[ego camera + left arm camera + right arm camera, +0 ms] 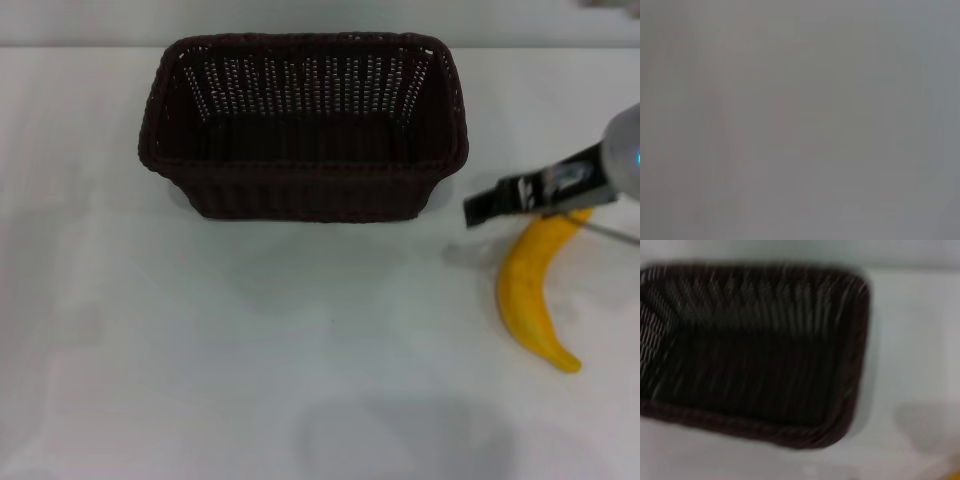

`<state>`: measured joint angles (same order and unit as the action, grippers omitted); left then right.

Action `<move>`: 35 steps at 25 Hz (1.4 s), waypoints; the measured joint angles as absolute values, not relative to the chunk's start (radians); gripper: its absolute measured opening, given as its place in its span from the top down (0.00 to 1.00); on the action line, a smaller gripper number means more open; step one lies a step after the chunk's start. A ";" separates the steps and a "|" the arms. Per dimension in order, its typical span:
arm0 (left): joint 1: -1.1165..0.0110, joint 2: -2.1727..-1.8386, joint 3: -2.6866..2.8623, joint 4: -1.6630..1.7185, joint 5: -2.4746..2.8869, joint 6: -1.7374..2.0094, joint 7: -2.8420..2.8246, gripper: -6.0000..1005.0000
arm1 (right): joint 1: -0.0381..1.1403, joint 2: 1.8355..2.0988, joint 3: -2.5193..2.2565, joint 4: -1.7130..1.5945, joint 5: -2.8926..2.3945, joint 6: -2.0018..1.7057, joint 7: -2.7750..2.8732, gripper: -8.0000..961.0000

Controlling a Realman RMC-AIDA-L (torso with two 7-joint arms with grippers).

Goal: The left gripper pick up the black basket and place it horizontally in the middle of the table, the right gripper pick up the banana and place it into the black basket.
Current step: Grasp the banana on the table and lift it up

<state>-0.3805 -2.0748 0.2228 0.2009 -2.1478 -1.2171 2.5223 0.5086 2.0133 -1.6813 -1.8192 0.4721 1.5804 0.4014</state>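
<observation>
The black basket (300,190) stands upright and empty on the white table (200,350), at the back middle, with its long side across the view. It also fills most of the right wrist view (755,430). The banana (530,290) lies on the table to the right of the basket, curved, with its near end toward the front. My right gripper (480,208) reaches in from the right edge, just above the banana's far end and close to the basket's right front corner. It holds nothing that I can see. My left gripper is out of view; the left wrist view shows only plain grey.
The table's back edge runs just behind the basket. White tabletop stretches in front of the basket and to its left. A faint shadow lies on the table at the front middle (400,435).
</observation>
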 joint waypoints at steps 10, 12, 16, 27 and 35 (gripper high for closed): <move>-0.413 -2.074 0.225 0.189 -2.149 -1.209 2.523 0.13 | 0.557 2.022 -1.812 -1.639 0.449 1.559 0.497 0.12; -0.415 -2.074 0.226 0.189 -2.149 -1.209 2.523 0.13 | 0.558 2.022 -1.812 -1.618 0.436 1.556 0.498 0.13; -0.418 -2.074 0.228 0.189 -2.149 -1.209 2.523 0.13 | 0.560 2.019 -1.806 -1.582 0.416 1.548 0.494 0.14; -0.422 -2.075 0.225 0.189 -2.149 -1.209 2.523 0.13 | 0.594 2.020 -1.815 -1.493 0.415 1.510 0.479 0.16; -0.423 -2.076 0.224 0.189 -2.149 -1.207 2.523 0.13 | 0.597 2.018 -1.815 -1.453 0.418 1.495 0.476 0.18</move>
